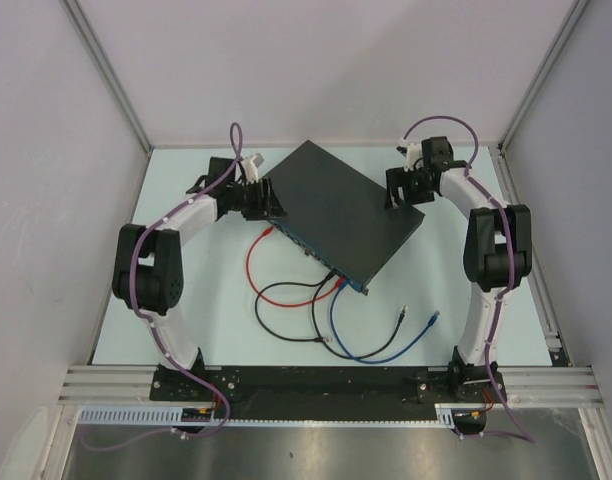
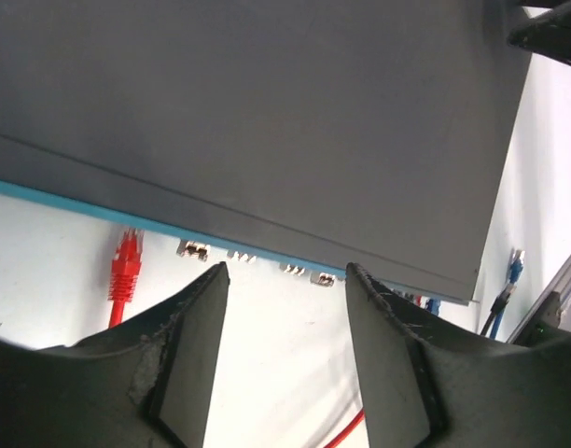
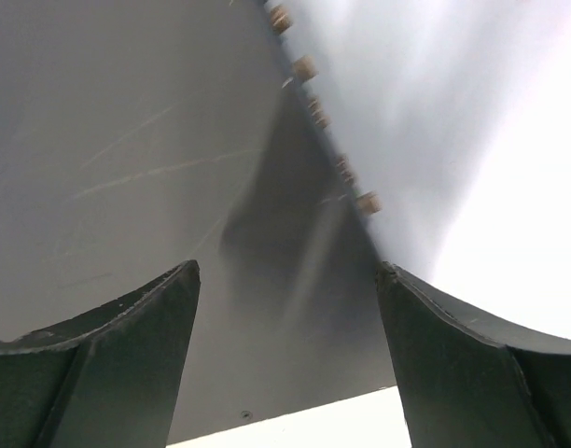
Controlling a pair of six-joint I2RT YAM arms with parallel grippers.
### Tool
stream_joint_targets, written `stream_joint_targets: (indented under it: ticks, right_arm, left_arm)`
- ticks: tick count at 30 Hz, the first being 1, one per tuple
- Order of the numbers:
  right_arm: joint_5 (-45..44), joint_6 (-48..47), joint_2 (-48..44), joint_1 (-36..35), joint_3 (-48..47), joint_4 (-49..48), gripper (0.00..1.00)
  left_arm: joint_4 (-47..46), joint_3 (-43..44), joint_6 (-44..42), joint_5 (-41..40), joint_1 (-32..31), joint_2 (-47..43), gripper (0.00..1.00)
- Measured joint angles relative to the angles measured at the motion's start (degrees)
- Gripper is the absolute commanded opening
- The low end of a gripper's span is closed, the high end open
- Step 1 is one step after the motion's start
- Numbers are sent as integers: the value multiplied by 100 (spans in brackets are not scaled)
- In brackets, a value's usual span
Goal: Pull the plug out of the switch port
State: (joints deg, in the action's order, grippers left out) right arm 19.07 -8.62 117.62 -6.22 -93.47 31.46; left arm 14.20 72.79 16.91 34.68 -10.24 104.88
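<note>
Left pincer (image 2: pixel 285 276), right pincer (image 3: pixel 287 271): both stood released, empty.
Red plug (image 2: pixel 125 266): sat socketed in flat dark grey switch (image 2: pixel 267 112), close to left pincer.
Progress: nothing was pulled.

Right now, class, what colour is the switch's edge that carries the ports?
Blue-teal edge on the switch; clearest in the left wrist view.

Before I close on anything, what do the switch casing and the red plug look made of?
The switch looks like painted sheet metal: flat matte dark grey with faint scratches and soft sheen, though plastic is possible. The red plug looks like moulded rubbery plastic, ribbed and slightly glossy.
</note>
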Motion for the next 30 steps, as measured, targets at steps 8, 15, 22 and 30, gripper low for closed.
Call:
stream_joint_targets:
  ticks: [8, 15, 22, 30]
  right_arm:
    - [219, -164, -645, -350, 684, -393, 86]
    - [120, -221, -621, -131, 664, -645, 93]
    - [-11, -422, -101, 236, 468, -549, 88]
    - [588, -776, 9, 306, 468, -306, 70]
  left_arm:
    - [186, -168, -197, -50, 55, -101, 66]
    - [374, 144, -420, -417, 138, 4, 65]
    - [358, 562, -575, -614, 457, 483, 64]
    - [369, 562, -645, -649, 520, 636, 64]
